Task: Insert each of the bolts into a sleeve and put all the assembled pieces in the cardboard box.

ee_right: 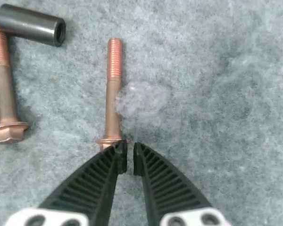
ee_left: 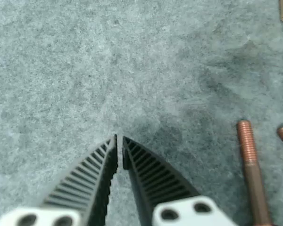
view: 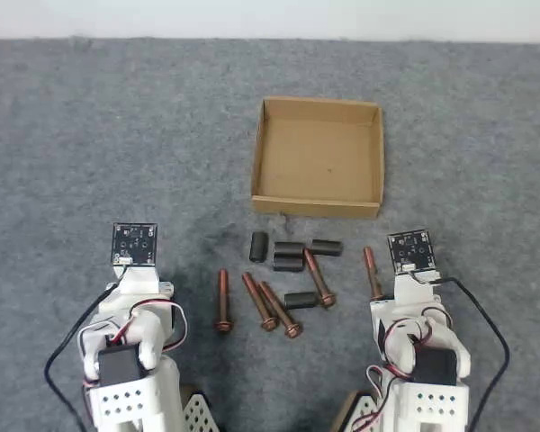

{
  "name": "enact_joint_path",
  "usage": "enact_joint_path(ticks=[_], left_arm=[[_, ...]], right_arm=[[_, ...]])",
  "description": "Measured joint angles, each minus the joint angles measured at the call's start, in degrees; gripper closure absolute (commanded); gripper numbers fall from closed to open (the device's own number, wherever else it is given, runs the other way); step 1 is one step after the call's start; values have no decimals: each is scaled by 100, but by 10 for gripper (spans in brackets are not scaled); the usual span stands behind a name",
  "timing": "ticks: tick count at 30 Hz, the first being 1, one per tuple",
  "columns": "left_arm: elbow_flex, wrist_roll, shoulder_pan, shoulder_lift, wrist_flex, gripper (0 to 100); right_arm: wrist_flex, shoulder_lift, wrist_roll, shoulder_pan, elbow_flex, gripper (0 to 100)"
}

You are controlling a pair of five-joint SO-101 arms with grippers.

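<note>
High view shows the cardboard box (view: 318,157) sitting open and empty on the grey felt surface (view: 90,135), past the two arms. Between the box and the arms lie five copper-coloured bolts (view: 280,310) and five dark sleeves (view: 289,247), all loose, no bolt inside a sleeve. Four sleeves cluster just in front of the box wall, and a fifth sleeve (view: 301,300) lies among the middle bolts. The leftmost bolt (view: 223,300) lies nearest the left arm, its threaded end pointing toward the box. The rightmost bolt (view: 372,273) lies just beside the right arm. In the left wrist view, the left gripper (ee_left: 120,139) has its ribbed fingers drawn almost together with only a thin slit between the tips, pinching nothing, over bare felt, with the leftmost bolt (ee_left: 252,169) off to one side. In the right wrist view, the right gripper (ee_right: 130,147) is likewise nearly closed and empty, its tips right at the flanged head of the rightmost bolt (ee_right: 114,89); whether they touch it cannot be told. Another bolt (ee_right: 2,84) and a sleeve (ee_right: 32,24) lie farther off.
</note>
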Motion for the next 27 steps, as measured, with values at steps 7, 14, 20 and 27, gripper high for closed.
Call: enact_joint_path(ticks=[7,14,20,27], left_arm=[[0,0,0,0,0,983],[0,26,114,0,0,983],[0,0,220,0,0,981],[0,0,220,0,-545,981]], right_arm=[[0,0,0,0,0,991],[0,0,0,0,0,991],[0,0,0,-70,0,991],[0,0,35,-70,0,989]])
